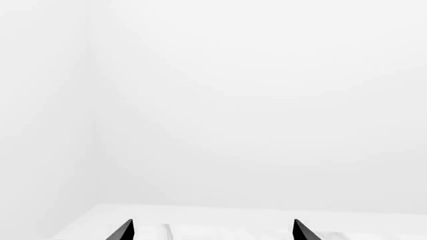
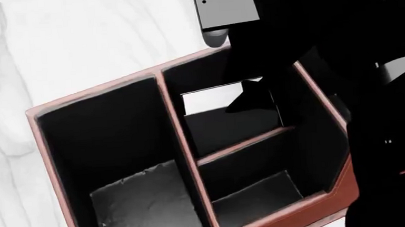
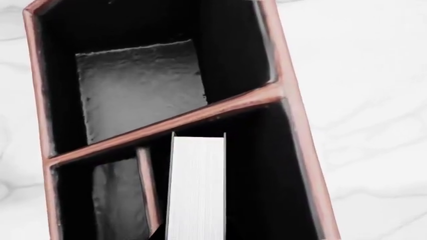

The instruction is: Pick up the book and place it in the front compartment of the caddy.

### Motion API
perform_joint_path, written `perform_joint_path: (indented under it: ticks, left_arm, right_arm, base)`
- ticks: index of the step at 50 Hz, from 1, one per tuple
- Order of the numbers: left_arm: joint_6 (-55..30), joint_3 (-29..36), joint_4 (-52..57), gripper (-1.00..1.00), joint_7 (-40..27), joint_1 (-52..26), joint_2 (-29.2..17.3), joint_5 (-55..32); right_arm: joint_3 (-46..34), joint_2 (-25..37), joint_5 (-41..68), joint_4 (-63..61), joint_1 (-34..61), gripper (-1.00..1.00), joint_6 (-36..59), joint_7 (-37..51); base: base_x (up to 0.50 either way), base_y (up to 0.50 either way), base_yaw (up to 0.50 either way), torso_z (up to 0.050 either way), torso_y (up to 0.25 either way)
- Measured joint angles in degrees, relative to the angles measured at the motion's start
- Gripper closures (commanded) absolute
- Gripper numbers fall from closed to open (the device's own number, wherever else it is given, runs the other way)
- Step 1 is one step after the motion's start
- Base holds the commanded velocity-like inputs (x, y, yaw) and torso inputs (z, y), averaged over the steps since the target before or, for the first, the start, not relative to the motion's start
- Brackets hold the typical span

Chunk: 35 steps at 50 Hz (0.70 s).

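Lowering the book is the step in hand. I see the caddy filling my head view, my right arm reaching over its far side. Inside the back right compartment, the book stands on edge, white pages up. The right gripper grips it; the left gripper hangs spread, well clear. Next I judge: release, then lift straight out.

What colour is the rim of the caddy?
Reddish-brown, around a black lining. The caddy rim shows best in the right wrist view.
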Motion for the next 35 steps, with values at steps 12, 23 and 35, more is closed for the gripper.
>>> perform_joint_path:
  ticks: [12,23,35]
  left_arm:
    - [0.1,-0.1,-0.1,-1.0,-0.2,-0.1,-0.1,-0.2]
    - [0.0,-0.1,-0.1,-1.0,-0.3,-0.2,-0.2,-0.4]
    - [0.0,0.0,-0.1,-1.0,-0.5,-0.3,-0.3,-0.5]
  right_arm:
    - [-9.1,0.3,8.5,-0.5,0.7,1.0,1.1,0.3]
    - [-16.8,0.5,15.8,-1.0,1.4,1.0,2.0,1.2]
    - [-19.9,0.6,18.1,-0.4,1.4,-1.0,3.0,-0.1]
  base:
    - [0.0,0.0,0.0,0.0,0.001]
    - [0.0,0.0,0.0,0.0,0.0]
    - [0.0,0.0,0.0,0.0,0.0]
